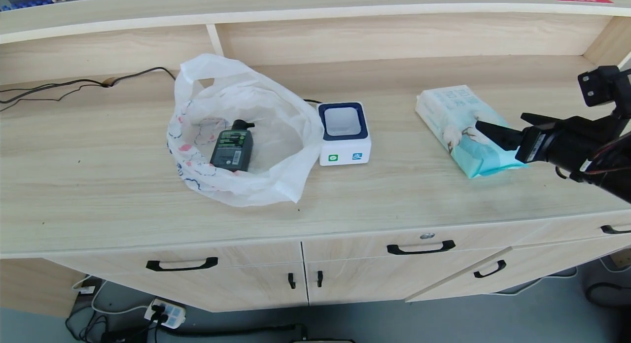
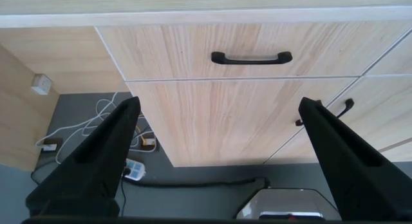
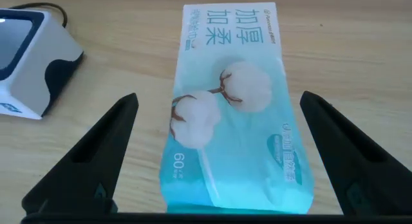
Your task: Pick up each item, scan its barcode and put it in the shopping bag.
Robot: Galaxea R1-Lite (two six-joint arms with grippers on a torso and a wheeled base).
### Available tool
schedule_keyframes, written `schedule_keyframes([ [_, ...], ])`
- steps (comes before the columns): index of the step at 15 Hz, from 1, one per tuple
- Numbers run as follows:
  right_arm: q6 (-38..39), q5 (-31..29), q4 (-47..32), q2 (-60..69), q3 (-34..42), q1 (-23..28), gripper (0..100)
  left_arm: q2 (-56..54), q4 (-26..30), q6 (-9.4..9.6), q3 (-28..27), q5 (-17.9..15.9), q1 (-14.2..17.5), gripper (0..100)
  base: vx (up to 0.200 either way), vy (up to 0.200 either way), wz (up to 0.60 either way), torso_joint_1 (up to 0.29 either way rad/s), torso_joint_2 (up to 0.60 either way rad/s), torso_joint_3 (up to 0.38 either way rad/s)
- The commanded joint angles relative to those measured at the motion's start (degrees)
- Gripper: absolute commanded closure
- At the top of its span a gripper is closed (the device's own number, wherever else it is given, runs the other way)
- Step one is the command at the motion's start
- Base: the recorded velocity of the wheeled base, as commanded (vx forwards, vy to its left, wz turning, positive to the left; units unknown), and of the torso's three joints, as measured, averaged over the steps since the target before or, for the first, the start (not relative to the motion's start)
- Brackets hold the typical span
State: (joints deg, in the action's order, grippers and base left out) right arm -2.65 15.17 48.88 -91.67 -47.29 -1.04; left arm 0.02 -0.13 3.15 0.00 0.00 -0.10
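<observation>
A soft pale-teal plastic pack of tissues (image 1: 461, 128) is lying flat on the light wood-grain counter (image 1: 98, 185), in the right part of the head view, its long side running from the upper middle toward the lower right. Its top end is showing white with printed characters, and the teal face (image 3: 235, 121) is carrying a picture of two white cotton bolls on a brown twig. The wrapping is looking smooth and glossy, and its near end is glowing a brighter teal.

The black right hand (image 1: 498, 122) is coming in from the right edge of the frame and hovering over the pack's near half, released. In the right wrist view its two tapered fingers (image 3: 96, 166) are standing wide apart, flanking the pack without touching it.

At centre frame a white cube-shaped scanner with a dark-blue-rimmed window on top (image 1: 344, 136) is sitting well apart from the pack. Just beside it, to the left, a thin white plastic shopping bag with red and blue print (image 1: 276, 136) is lying open on the counter, its edge touching the scanner. Inside it a dark bottle with a black pump top (image 1: 232, 147) is lying on its side, label up.

The left hand (image 2: 219, 105) is hanging out past the counter's edge, released, its fingers spread before pale wooden drawer fronts with a black handle (image 2: 251, 57).
</observation>
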Motion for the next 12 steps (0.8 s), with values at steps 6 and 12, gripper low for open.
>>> schedule_keyframes([
  [6,-3.6,2.6,-1.6,-6.2,-4.2,2.9,0,0.0,0.0,0.02,0.0,0.0,0.0,0,0.000,0.000,0.00,0.000,0.00,0.000],
  [12,-3.5,2.7,-1.3,-8.3,-4.3,1.7,0,0.0,0.0,0.02,0.0,0.0,0.0,0,0.000,0.000,0.00,0.000,0.00,0.000],
])
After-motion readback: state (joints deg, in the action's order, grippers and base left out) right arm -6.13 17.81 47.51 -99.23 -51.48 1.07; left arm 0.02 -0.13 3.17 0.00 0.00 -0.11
